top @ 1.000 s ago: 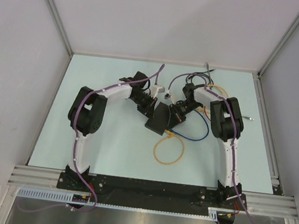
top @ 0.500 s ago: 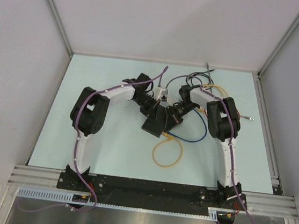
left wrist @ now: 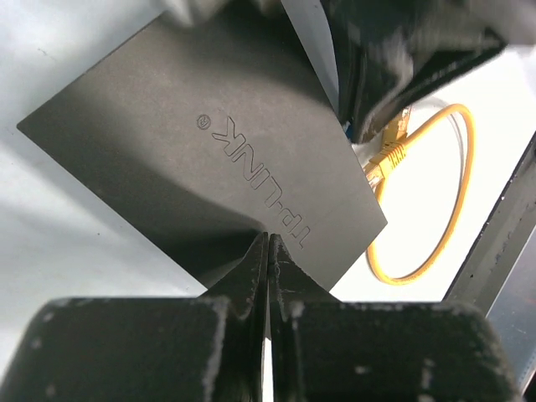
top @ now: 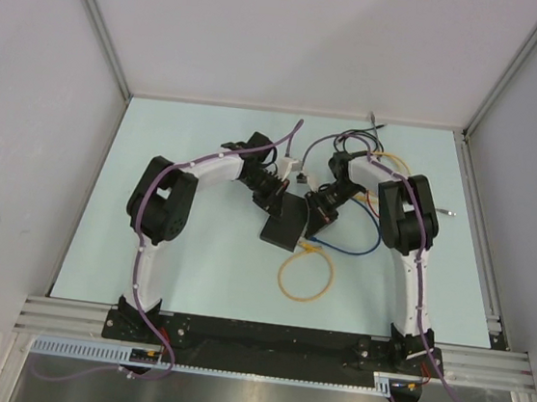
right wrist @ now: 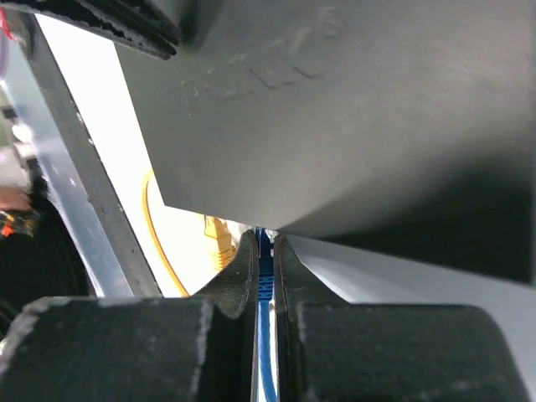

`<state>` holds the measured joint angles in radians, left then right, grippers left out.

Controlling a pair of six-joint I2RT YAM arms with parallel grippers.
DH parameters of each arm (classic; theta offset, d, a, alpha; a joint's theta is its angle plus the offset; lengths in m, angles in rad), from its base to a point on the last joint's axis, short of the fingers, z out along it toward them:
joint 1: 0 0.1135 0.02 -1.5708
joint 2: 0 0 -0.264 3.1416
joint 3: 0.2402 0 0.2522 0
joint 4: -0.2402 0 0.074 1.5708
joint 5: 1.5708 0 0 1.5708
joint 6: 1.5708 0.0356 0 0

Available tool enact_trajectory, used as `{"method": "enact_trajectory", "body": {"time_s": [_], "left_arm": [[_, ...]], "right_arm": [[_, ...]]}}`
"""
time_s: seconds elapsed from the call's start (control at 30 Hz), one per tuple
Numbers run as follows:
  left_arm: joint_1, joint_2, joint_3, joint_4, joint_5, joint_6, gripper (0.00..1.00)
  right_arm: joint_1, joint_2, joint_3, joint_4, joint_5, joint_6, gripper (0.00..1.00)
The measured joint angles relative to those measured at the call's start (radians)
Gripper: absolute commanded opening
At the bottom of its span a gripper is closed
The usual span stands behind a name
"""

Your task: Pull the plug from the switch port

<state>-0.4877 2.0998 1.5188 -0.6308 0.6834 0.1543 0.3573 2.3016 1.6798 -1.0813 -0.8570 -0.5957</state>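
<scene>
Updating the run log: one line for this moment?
left end effector: shut, tips at switch edge | right end effector: shut on blue cable | yellow cable: beside switch

The switch [left wrist: 167, 159] bears the raised brand TP-LINK with a small round mark at one end. It reads upside down just ahead of the left claw [left wrist: 268, 243]. Above the right claw [right wrist: 266, 239], the same raised lettering is too faint to read.

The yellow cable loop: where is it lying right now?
In the top view the yellow cable loop lies on the pale table just right of centre, on the near side of the flat matte-black switch box, its plug end beside the blue cable.
</scene>
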Motion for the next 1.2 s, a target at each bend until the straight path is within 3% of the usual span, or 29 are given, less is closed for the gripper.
{"method": "enact_trajectory", "body": {"time_s": [0.2,0.37,0.67,0.87,1.1,1.2], "left_arm": [[0.002,0.0,-0.001,-0.004,0.0,0.0,0.0],[0.002,-0.002,-0.002,-0.001,-0.002,0.002,0.0],[0.002,-0.002,-0.002,0.0,0.0,0.0,0.0],[0.002,-0.002,-0.002,0.0,0.0,0.0,0.0],[0.003,-0.002,-0.002,0.0,0.0,-0.004,0.0],[0.003,-0.002,-0.002,0.0,0.0,-0.006,0.01]], "right_arm": [[0.02,-0.011,0.015,-0.011,0.047,-0.006,0.0],[-0.063,-0.024,0.075,-0.006,0.084,-0.011,0.0],[-0.317,-0.041,0.578,-0.036,0.109,0.004,0.0],[-0.33,-0.096,0.758,0.089,0.06,0.176,0.0],[-0.33,-0.154,0.744,0.483,-0.092,0.702,0.0],[-0.33,-0.159,0.762,0.549,-0.09,0.764,0.0]]}}
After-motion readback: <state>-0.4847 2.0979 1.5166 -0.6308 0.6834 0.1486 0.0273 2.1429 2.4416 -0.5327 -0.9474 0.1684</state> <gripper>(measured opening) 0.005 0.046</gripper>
